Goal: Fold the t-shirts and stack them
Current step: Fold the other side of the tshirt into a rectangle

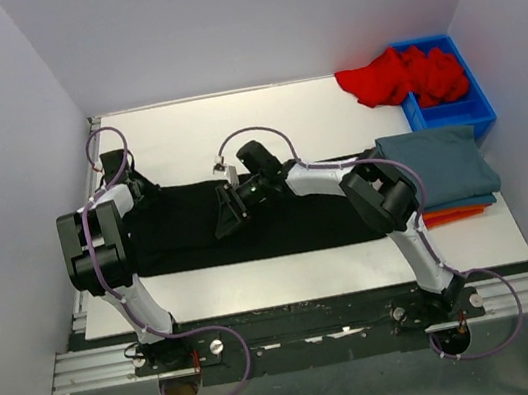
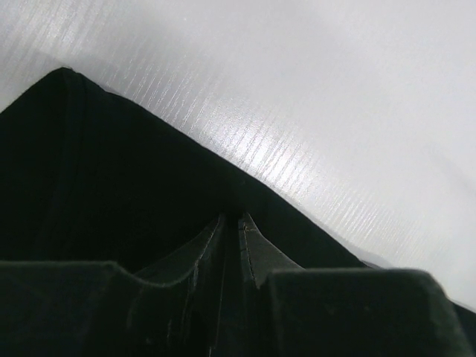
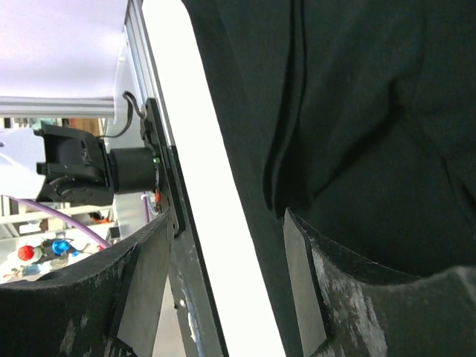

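A black t-shirt (image 1: 299,224) lies as a long folded strip across the white table. At its left end my left gripper (image 1: 130,186) is down on the cloth. In the left wrist view the left gripper (image 2: 230,221) has its jaws nearly together, pinching the black t-shirt (image 2: 111,171) near a corner. My right gripper (image 1: 225,216) hovers over the strip's middle. The right wrist view shows the right gripper (image 3: 223,279) open and holding nothing, above the front edge of the black t-shirt (image 3: 372,111). A folded slate-blue t-shirt (image 1: 437,169) rests on an orange t-shirt (image 1: 455,216) at the right. A red t-shirt (image 1: 396,77) spills from the bin.
A blue plastic bin (image 1: 467,110) stands at the back right corner. Bare white table (image 1: 308,276) runs in front of the black strip, ending at a metal rail (image 1: 306,329). Grey walls close in the left, back and right sides.
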`<action>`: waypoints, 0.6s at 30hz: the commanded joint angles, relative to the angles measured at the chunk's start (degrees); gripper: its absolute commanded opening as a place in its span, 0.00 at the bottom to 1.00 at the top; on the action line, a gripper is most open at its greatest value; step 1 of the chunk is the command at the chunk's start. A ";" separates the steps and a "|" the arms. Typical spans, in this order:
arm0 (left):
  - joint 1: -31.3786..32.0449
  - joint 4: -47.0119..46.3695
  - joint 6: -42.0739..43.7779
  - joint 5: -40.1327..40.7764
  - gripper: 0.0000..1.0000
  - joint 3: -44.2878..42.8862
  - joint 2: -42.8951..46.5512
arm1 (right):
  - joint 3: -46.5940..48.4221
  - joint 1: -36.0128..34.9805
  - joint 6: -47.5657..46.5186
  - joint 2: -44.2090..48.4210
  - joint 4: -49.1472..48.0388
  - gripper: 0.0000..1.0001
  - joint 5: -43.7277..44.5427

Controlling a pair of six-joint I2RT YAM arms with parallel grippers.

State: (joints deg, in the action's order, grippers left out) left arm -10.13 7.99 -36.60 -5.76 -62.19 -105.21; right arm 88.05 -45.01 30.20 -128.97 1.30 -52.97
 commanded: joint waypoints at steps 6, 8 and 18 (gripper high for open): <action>-0.15 3.44 0.39 2.95 0.28 -1.53 5.01 | 11.08 -1.39 4.51 -3.38 -5.33 0.69 5.77; -0.15 3.88 0.13 2.68 0.28 -1.00 6.41 | 12.66 -1.83 6.97 -5.40 -7.97 0.69 7.17; -0.15 -1.22 -2.86 3.12 0.28 11.74 13.45 | 25.06 -4.20 13.31 -16.31 -7.46 0.70 14.03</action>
State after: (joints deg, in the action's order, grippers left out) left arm -10.11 8.88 -37.89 -4.45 -55.16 -93.67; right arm 108.62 -47.86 40.82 -142.39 -6.72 -43.75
